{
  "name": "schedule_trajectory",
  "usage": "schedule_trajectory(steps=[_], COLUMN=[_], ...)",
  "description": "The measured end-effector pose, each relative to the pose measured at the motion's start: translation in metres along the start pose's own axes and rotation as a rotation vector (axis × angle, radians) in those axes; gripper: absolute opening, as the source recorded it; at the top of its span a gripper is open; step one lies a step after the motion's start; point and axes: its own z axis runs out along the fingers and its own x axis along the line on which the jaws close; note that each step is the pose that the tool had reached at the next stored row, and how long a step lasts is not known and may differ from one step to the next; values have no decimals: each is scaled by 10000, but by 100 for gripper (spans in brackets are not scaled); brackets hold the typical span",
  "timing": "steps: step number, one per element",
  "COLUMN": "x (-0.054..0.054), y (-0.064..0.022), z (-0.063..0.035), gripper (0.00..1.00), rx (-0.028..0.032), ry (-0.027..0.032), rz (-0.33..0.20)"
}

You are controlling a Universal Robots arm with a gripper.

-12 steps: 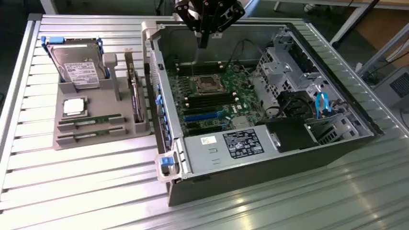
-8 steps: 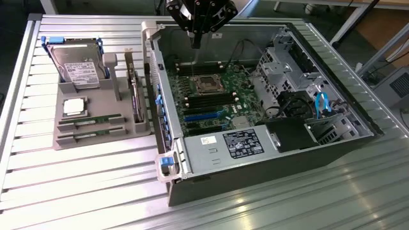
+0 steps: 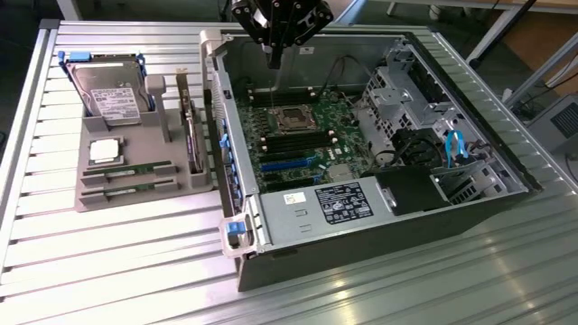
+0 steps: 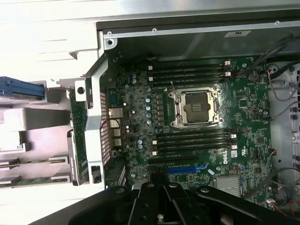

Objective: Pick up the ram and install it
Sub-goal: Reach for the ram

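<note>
The hand [image 3: 275, 61] hovers over the open computer case [image 3: 361, 250], fingers together and apparently empty. The ram [image 3: 126, 170] lies in the grey holder [image 3: 135, 201] on the table [image 3: 91, 271], at the exterior view's left, well apart from it. The pick looks not yet begun; it calls for parted fingers lined along the stick

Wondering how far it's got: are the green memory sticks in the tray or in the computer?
In the tray. Both ram sticks sit in slots of the grey tray, beside the open computer case.
</note>
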Motion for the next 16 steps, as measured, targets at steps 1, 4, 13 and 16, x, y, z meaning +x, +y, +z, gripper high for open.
schedule_trajectory(steps=[1, 4, 13, 16], x=[4, 38, 133, 153], y=[0, -3, -10, -12], z=[0, -1, -4, -4], gripper=[10, 10, 10, 10], rx=[1, 2, 24, 34], ry=[0, -1, -2, -3], rz=[1, 0, -1, -1])
